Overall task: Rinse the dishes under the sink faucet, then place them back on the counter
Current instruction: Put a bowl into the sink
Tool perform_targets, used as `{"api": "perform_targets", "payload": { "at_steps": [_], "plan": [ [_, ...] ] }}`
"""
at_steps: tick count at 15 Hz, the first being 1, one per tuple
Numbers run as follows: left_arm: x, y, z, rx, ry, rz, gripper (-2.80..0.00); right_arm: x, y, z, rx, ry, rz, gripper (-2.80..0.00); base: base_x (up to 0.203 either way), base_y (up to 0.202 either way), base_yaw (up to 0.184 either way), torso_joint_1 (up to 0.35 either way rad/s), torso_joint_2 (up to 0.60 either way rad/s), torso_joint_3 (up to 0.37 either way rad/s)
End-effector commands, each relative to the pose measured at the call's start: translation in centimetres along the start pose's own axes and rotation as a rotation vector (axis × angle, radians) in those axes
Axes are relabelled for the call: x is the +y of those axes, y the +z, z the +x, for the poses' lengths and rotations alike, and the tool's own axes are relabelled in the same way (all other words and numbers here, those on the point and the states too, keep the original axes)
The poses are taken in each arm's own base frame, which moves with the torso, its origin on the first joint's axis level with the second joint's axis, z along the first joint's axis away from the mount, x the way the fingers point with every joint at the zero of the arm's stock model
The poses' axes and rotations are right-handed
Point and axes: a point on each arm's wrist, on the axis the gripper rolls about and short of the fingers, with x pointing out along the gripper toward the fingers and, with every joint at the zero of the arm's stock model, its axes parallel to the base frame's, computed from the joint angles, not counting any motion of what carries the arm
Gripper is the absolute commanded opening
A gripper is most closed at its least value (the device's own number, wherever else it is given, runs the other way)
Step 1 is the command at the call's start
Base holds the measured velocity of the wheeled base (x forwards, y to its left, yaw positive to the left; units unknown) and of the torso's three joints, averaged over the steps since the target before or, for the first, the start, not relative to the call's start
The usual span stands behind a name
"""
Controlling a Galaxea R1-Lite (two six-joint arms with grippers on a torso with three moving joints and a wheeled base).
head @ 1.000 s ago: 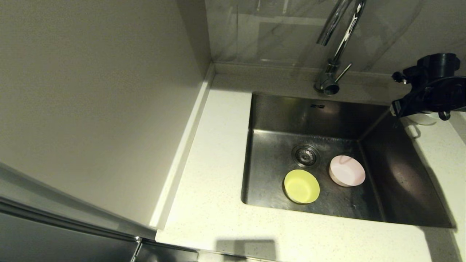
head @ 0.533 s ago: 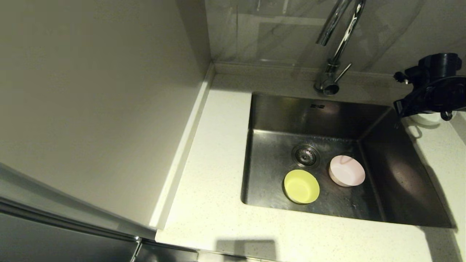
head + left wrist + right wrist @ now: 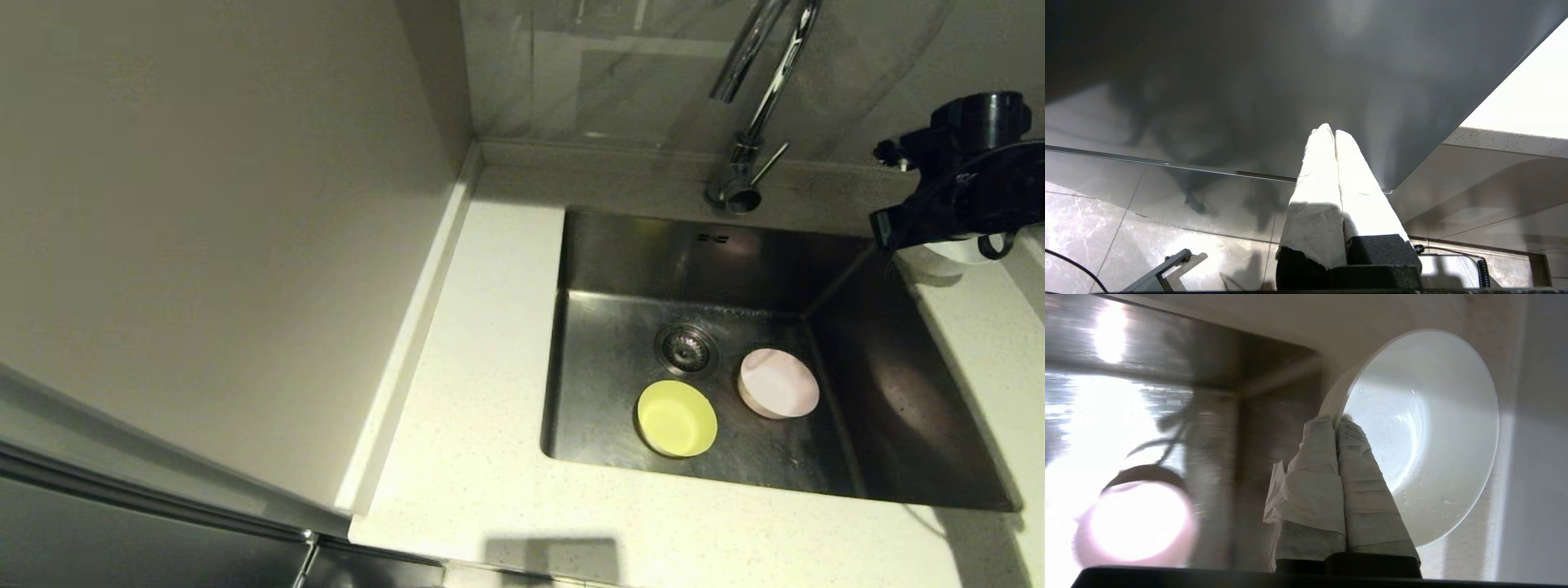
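The right pincer (image 3: 1336, 421) pinches the white bowl's (image 3: 1425, 437) rim, lifting it off the surface (image 3: 980, 343) beside it toward the faucet (image 3: 755, 98) for rinsing.

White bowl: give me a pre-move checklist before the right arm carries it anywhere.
1. Right gripper jaws pinched on the rim of the white bowl: ok.
2. Bowl lifted off the counter: cannot tell.
3. Bowl rinsed: not yet, though water droplets show inside it.
4. Yellow bowl and pink bowl lie on the floor of the sink, apart from the arm: ok.
5. Faucet stands clear, left of the gripper in the head view: ok.
6. Left gripper parked below the counter, jaws shut: ok.
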Motion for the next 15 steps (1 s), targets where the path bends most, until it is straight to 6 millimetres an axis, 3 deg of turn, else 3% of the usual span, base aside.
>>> {"api": "perform_targets", "payload": {
  "at_steps": [1, 5, 11, 15],
  "plan": [
    [0.0, 0.0, 0.0, -0.002, 0.001, -0.001, -2.8, 1.5, 1.3, -3.6, -0.017, 0.066, -0.001, -2.8, 0.0, 0.0, 0.0, 0.0, 0.0, 0.0],
    [0.0, 0.0, 0.0, -0.002, 0.001, -0.001, -2.8, 5.9, 0.5, -8.4, 0.105, 0.25, 0.02, -2.8, 0.0, 0.0, 0.0, 0.0, 0.0, 0.0],
    [0.0, 0.0, 0.0, -0.002, 0.001, -0.001, -2.8, 12.5, -4.3, -11.1, 0.276, 0.401, -0.127, -2.8, 0.0, 0.0, 0.0, 0.0, 0.0, 0.0],
    [0.0, 0.0, 0.0, -0.002, 0.001, -0.001, -2.8, 17.3, -5.1, -11.3, 0.22, 0.464, -0.168, -2.8, 0.0, 0.0, 0.0, 0.0, 0.0, 0.0]
  ]
}}
